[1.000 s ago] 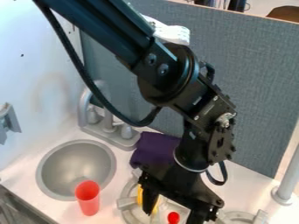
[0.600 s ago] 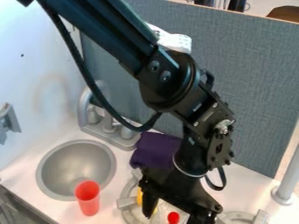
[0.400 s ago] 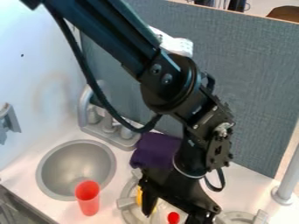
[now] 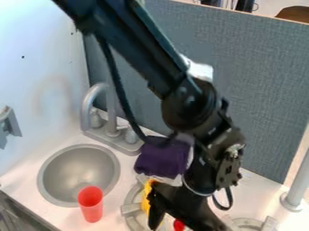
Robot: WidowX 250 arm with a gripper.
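At bottom ctr., over the stove, gripper [image 4: 183, 227] looks wide open, w/ red item [image 4: 179, 225] below it; can't tell if touching. Yellow item [image 4: 147, 199] by one finger; purple cloth [image 4: 161, 159] behind, nr. faucet [image 4: 113, 128].

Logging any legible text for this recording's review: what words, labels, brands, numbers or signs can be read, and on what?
None can be read.
White piece on the arm: no legible text.
Red cup, purple cloth, sink: no lettering to be seen.
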